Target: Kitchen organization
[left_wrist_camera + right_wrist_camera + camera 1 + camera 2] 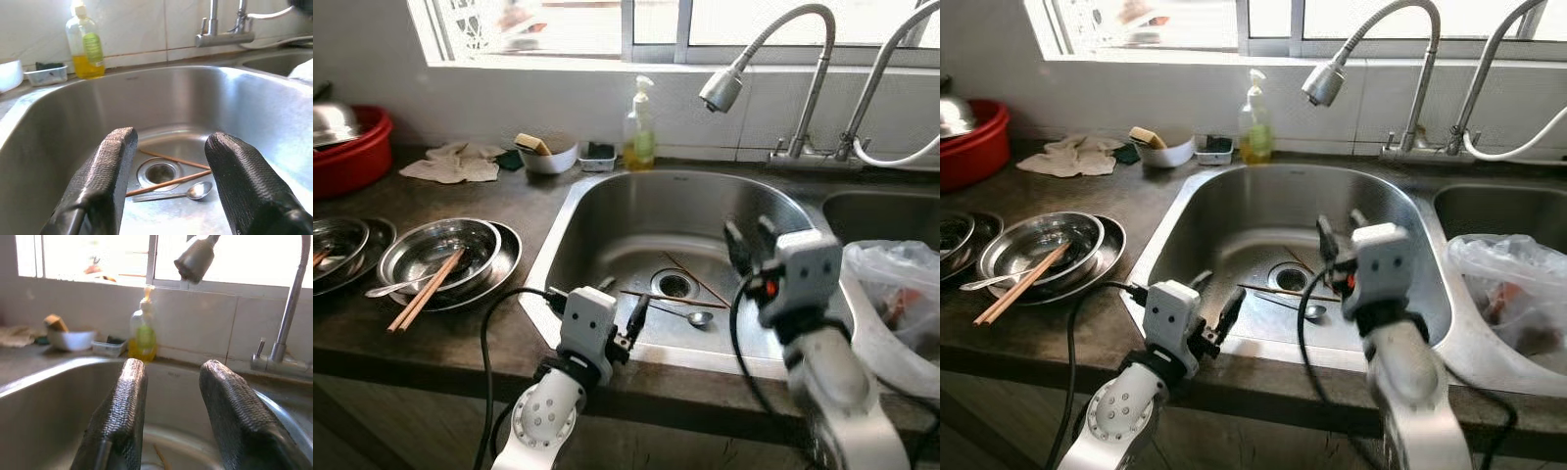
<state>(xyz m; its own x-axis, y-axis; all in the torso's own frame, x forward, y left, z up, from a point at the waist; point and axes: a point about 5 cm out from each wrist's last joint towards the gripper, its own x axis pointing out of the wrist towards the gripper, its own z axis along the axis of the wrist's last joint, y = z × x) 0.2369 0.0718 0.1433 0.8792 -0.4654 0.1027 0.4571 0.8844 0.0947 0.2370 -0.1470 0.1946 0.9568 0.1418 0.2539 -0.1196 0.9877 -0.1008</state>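
1. Left wrist view has my left gripper with its fingers spread and nothing between them, hanging over the near edge of the sink. Just ahead of it and lower, on the sink floor, lie the spoon and two chopsticks, crossing beside the drain.

2. My right gripper is also parted and empty, sitting higher, above the sink's right half. Beyond it stand the soap bottle and the faucet head, the latter overhead.

3. I judge the next job is lifting those utensils out. The main risk: chopsticks are thin and lie flat on slick steel, so thick fingers closing on them may skate them away or roll one toward the drain.

4. The spoon's handle lies under or against a chopstick; I cannot tell which. Pinching one could drag the other and flick it off.

5. Dropping the left gripper steeply could knock its fingertips on the sink floor or catch the wrist on the rim just beneath it.

6. The right gripper is near the sink's right wall, with the plastic bag just beyond that rim in the second basin. A sideways swing could snag it.

7. To the left of my left gripper, on the counter, stacked steel bowls carry more chopsticks and a spoon; a careless elbow could tip them off.
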